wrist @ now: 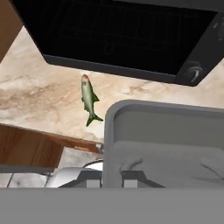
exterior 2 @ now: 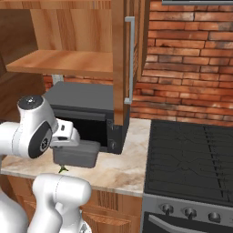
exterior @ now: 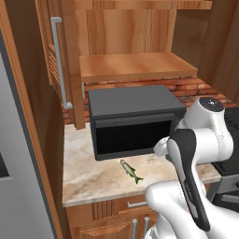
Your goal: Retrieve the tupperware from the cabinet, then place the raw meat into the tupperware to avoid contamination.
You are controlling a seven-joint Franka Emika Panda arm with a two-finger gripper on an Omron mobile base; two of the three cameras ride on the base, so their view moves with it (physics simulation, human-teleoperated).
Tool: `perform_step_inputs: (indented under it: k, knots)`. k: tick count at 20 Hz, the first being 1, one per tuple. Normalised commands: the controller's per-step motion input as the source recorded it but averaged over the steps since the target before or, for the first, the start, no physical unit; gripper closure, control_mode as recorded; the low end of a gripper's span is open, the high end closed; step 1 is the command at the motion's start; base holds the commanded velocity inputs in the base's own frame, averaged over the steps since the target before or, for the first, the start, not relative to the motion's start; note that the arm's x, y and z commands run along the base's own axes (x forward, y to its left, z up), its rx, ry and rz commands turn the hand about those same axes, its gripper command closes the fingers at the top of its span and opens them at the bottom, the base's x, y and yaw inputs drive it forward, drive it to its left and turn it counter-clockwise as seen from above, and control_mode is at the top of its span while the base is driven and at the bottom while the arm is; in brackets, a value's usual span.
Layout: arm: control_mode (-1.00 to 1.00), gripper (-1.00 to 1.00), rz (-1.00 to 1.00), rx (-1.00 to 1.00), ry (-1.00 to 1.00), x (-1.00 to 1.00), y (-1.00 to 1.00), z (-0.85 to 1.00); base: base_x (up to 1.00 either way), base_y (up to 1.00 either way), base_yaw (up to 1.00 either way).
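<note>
1. The gripper (wrist: 113, 178) has its fingers nearly closed, pinched on the near wall of the tupperware (wrist: 166, 144). In the right base view the grey tub (exterior 2: 76, 155) hangs under the hand, above the counter (exterior 2: 123, 170) in front of the microwave (exterior 2: 86, 113).
2. The cabinet (exterior: 135, 65) stands open, its shelf bare, so I judge the retrieval done. The step in hand is carrying the tub down to the counter.
3. The raw meat (wrist: 89, 98), a small fish, lies flat on the marble. In the hand view it sits at about ten o'clock from the tub's near corner, just beside it and apart. In the left base view the fish (exterior: 131, 171) lies at about six o'clock from the microwave door.
4. Next move, as I judge it: set the tub upright on bare counter near the fish without covering it, release the wall, then grasp the fish across its slender body.
5. Risk: the one-wall pinch may let the tub tilt on landing.
</note>
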Motion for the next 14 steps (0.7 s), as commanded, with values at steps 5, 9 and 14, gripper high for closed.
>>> perform_step_inputs:
  k: [5,9,14]
  knots:
    - [-1.0,1.0,-0.1,0.0,-0.1,0.09,-0.02,-0.24,0.0,0.0,0.0]
    - [-1.0,1.0,-0.08,0.0,-0.08,0.01,-0.02,-0.19,0.0,0.0,0.0]
    - [-1.0,1.0,-0.05,0.0,-0.07,0.01,-0.01,-0.2,0.0,0.0,0.0]
